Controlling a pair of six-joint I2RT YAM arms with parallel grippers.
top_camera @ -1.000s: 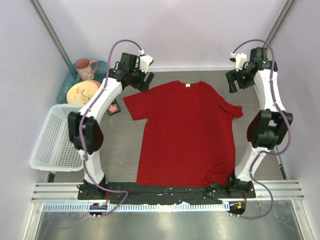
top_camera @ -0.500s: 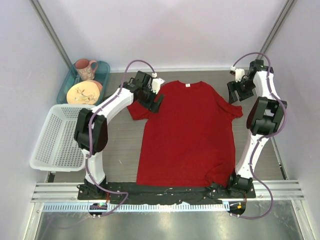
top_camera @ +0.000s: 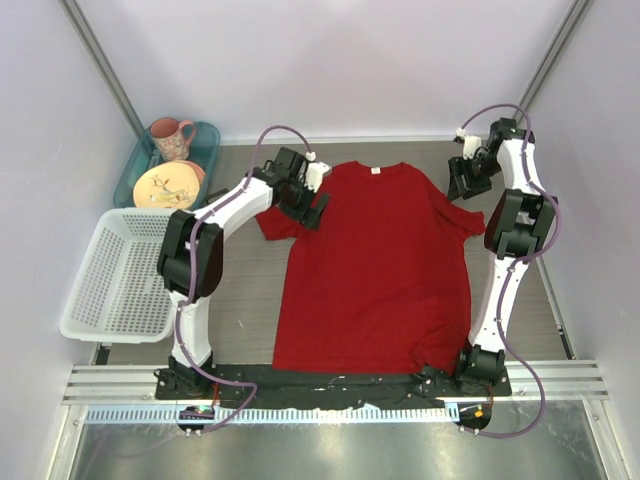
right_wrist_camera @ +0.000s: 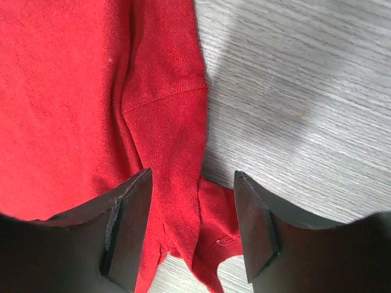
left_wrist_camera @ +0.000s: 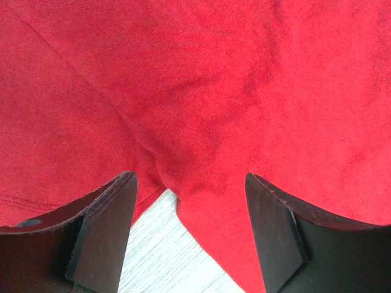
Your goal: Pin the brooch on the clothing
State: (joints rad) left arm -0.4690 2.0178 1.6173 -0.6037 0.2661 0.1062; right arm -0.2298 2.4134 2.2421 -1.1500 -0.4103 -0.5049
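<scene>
the red t-shirt (top_camera: 375, 270) is lying flat on the table (top_camera: 240, 280), roughly centred, with the collar towards the far edge and the hem down at the near edge by the arm bases. the little white label (top_camera: 377, 170) shows at the neck

left gripper (top_camera: 312, 205) is down over the shirt's sleeve on the left side, right around the armpit. in the left wrist view its two fingers (left_wrist_camera: 104, 232) are spread apart with nothing pinched. between them there's red fabric with a soft crease, plus a sliver of bare table where the sleeve meets the body

right gripper (top_camera: 462, 188) is up near the far right corner, over the other sleeve (top_camera: 462, 215). the right wrist view shows its fingers (right_wrist_camera: 256, 226) apart too, one on each side of the bunched sleeve edge. the stitched hem line is visible there and the fabric is folded over itself, with grey wood-grain table to the right of it. can't tell if the tips actually touch the cloth, but they aren't closed on it

other stuff: a white mesh basket (top_camera: 110, 280) hangs at the left edge of the table, and beyond it in the far left corner there's a teal tray (top_camera: 207, 133) with a pink mug (top_camera: 170, 138) and a yellowish plate (top_camera: 165, 185) with a flower pattern
</scene>
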